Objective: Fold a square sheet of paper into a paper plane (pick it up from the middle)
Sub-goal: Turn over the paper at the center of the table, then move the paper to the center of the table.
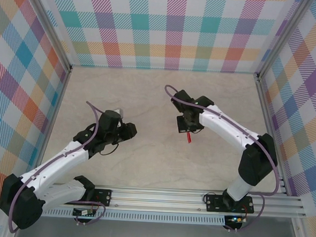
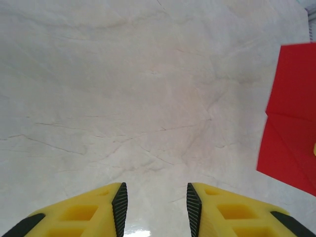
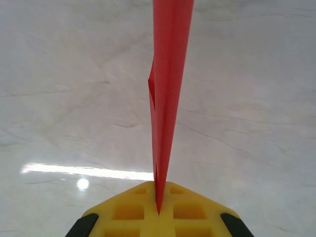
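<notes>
**A:** Start with the big things. What's the layout?

**B:** A pale marbled bench with plaid walls around it, and both arms reaching in over its middle. The left tool has its yellow fingers spread over bare bench, with nothing between them. The right tool is pressed together, pinching the red paper by one end.

**A:** Where is the paper, exactly?

**B:** In the right tool, near the centre of the bench and off to the right of the left tool. From the right wrist it runs straight out from the fingertips, edge-on and narrow. From the left wrist a broad creased face of it shows.

**A:** How will it handle?

**B:** My guess is that it's very light and thin, and floppy across the flat faces. It should be stiffer along the folds, where the layers stack. It would crumple or tear if squeezed hard or pulled between two grips. I'd take it on the folded spine, near the middle, not by a loose flap.

**A:** What can't you make out?

**B:** From above only a small sliver of red shows beneath the right tool. The left wrist view crops the paper at the frame's edge. I can't count the folds, and I can't tell whether its far end touches the bench.
</notes>
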